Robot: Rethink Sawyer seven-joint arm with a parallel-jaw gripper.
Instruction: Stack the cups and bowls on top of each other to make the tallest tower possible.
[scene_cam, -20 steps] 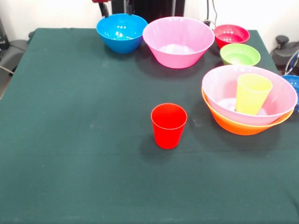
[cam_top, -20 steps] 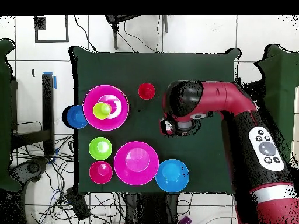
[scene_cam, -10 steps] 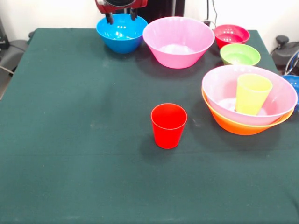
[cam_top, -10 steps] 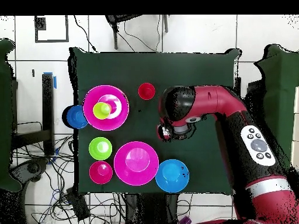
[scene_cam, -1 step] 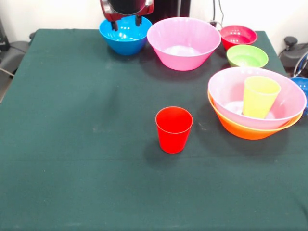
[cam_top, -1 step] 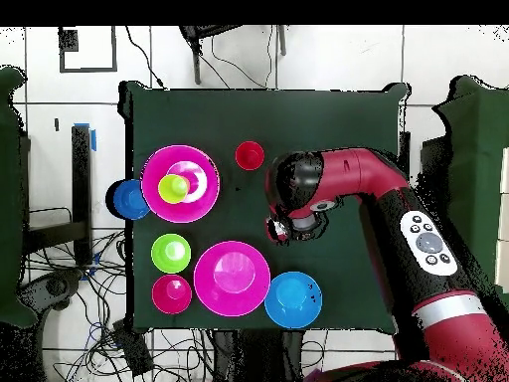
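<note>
Tower (scene_cam, -1 step: 256, 103) sits at your worktop (scene_cam, -1 step: 72, 144) edge, lime cup (scene_cam, -1 step: 260, 96) nested in pink-over-orange bowls, while your pincer (scene_cam, -1 step: 126, 22) hangs released and empty, high, red cup (scene_cam, -1 step: 173, 129) loose mid-worktop.

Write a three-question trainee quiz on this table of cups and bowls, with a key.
1. True or false: the lime green cup stands upright inside a pink bowl that is nested in the orange bowl.
2. Which thing stands alone near the middle of the table? A) green bowl B) red cup C) magenta-red bowl
3. Fill in: in the front view the hand shows in front of the light ____ bowl.

Key:
1. True.
2. B, the red cup. The green bowl and the magenta-red bowl sit near the table's edge.
3. Blue.
</note>
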